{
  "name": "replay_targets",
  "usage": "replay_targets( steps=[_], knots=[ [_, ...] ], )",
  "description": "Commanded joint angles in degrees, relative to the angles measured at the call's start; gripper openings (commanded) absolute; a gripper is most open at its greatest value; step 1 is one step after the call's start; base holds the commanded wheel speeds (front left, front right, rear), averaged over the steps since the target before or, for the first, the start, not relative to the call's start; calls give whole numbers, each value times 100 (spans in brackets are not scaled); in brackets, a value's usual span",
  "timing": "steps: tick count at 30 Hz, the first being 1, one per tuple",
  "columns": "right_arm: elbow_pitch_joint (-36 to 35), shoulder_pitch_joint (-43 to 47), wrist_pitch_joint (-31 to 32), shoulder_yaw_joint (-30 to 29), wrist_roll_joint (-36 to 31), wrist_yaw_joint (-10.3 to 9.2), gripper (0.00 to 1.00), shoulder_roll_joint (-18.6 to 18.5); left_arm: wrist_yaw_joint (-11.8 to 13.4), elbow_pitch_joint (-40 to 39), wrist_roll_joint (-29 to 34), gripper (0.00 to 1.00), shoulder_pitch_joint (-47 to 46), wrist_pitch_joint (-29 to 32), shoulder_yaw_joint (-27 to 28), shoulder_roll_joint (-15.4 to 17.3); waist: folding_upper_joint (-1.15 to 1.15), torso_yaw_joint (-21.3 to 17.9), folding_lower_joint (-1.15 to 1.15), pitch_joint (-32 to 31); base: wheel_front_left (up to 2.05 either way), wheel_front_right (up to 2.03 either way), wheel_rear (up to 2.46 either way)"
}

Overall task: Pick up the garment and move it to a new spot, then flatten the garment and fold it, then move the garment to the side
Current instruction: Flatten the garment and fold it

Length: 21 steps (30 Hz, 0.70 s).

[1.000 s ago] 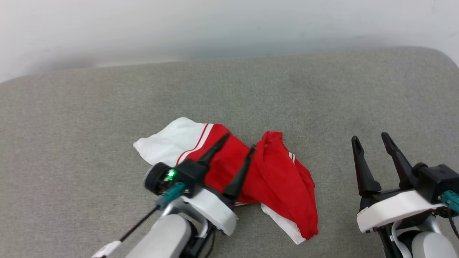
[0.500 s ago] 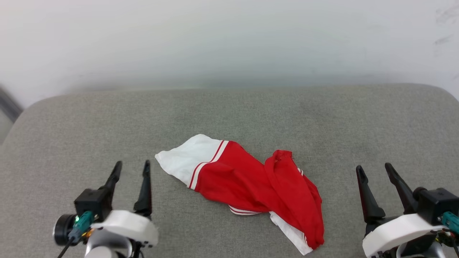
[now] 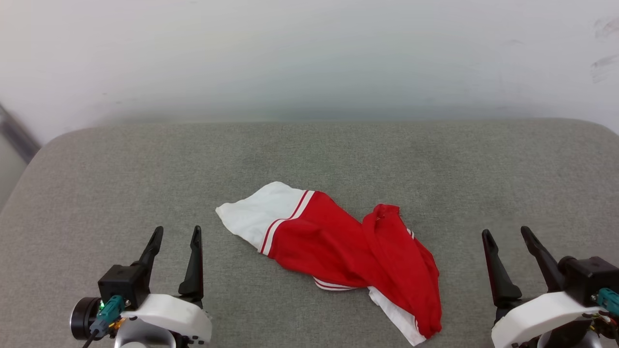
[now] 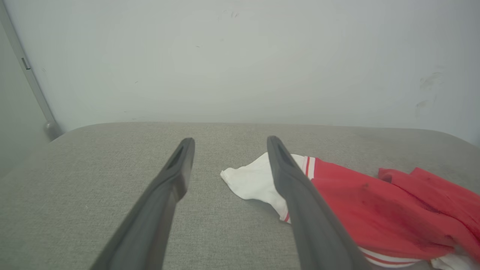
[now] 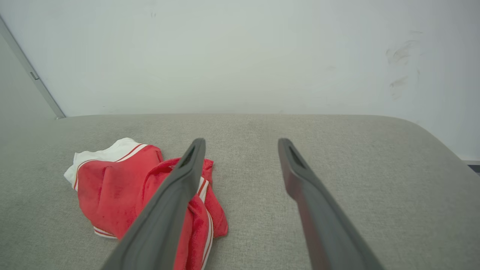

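Nothing legible: no text, label, brand or number can be read in any view. The crumpled garment (image 3: 333, 246) shows plain red cloth, a white sleeve and red-and-white stripe trim.

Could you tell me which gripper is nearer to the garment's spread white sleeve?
Left. The left gripper sits open just left of the white sleeve; the right gripper is open beyond the far red end of the garment.
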Motion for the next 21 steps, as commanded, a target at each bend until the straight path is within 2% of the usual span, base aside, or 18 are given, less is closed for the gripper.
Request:
replay_targets(
  steps=[1, 5, 8, 15, 21],
  knots=[
    [1, 25, 6, -18, -14, -2, 100, 10, -12, 9, -2, 100, -51, -27, 7, -12, 0, 14, 0, 5, 0, 0, 0],
    [144, -85, 435, -5, 149, -2, 100, 12, -58, 30, 10, 100, -148, -27, -1, -64, 0, 103, 0, 64, 0, 0, 0],
    [244, -261, 1243, 92, 358, -2, 100, -23, -88, 7, 26, 100, -178, -26, -22, -157, 0, 206, 0, 152, 0, 0, 0],
    [339, -675, 3591, 923, 859, -2, 100, -592, -268, 137, 100, 100, -414, -21, 1, -302, 0, 459, 0, 416, 0, 0, 0],
    [429, -978, 4594, 1370, 1060, -2, 100, -839, -424, 217, 222, 100, -609, -22, 106, -484, 0, 687, 0, 645, 0, 0, 0]
  ],
)
